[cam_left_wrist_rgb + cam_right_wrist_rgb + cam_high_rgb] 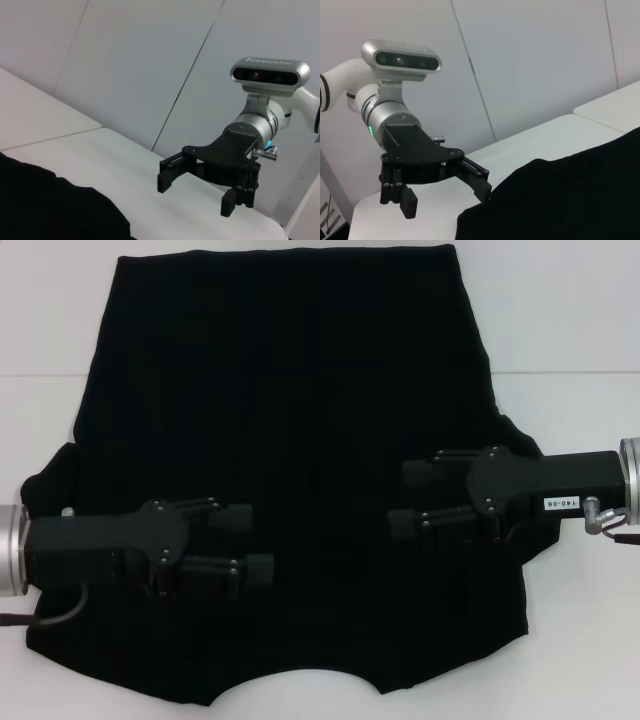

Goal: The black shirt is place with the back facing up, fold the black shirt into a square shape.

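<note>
Black shirt (290,440) is lying flat mid-desk (560,310), long axis running near edge to far edge. Left claw (248,542) and right claw (410,498), both wide, are hovering over its near half, facing inward, equally near.

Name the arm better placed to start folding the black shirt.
Roughly even, with a slight edge to the left. The left gripper hangs open over the black shirt near the collar-side edge and its sleeve; the right gripper, also open, sits farther up. Neither holds fabric.
</note>
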`<state>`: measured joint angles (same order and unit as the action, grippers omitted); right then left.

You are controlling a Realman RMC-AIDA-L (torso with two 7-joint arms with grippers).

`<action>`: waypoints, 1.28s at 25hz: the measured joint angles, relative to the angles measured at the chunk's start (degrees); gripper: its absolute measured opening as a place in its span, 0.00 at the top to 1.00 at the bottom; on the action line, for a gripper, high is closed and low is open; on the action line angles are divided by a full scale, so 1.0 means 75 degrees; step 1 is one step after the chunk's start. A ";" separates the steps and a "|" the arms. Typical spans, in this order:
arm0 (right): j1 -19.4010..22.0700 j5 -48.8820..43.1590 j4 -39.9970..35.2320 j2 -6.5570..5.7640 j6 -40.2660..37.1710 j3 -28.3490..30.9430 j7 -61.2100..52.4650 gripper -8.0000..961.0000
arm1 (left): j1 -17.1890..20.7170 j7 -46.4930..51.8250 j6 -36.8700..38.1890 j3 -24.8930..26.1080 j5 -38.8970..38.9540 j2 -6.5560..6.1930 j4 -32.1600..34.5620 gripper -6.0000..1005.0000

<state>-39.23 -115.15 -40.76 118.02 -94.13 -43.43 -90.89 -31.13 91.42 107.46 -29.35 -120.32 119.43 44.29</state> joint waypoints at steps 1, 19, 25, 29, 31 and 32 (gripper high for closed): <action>0.0001 0.0003 0.0001 0.0000 0.0000 0.0001 0.0000 0.08 | -0.0003 -0.0001 -0.0001 0.0001 0.0000 -0.0004 0.0000 0.06; -0.0030 0.0014 0.0009 0.0051 0.0048 0.0003 0.0003 0.08 | 0.0023 0.0482 -0.0722 0.0326 0.0035 -0.0010 0.0001 0.08; -0.0087 0.0016 0.0062 0.0095 0.0255 -0.0010 0.0003 0.08 | 0.0096 0.1369 -0.2546 0.0791 -0.0110 -0.0068 -0.0064 0.08; -0.0102 0.0065 0.0085 0.0139 0.0311 0.0014 -0.0004 0.08 | 0.0117 0.2184 -0.3412 0.1116 -0.0605 -0.0131 0.0045 0.09; -0.0125 0.0071 0.0092 0.0162 0.0349 0.0041 -0.0031 0.08 | 0.0117 0.2647 -0.3815 0.1234 -0.1001 -0.0156 0.0154 0.09; -0.0143 0.0072 0.0092 0.0171 0.0369 0.0043 -0.0054 0.08 | 0.0123 0.2838 -0.3954 0.1295 -0.1175 -0.0160 0.0222 0.09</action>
<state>-40.30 -114.61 -40.06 119.30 -91.36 -43.11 -91.30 -30.20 112.71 77.80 -19.65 -129.14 118.23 45.96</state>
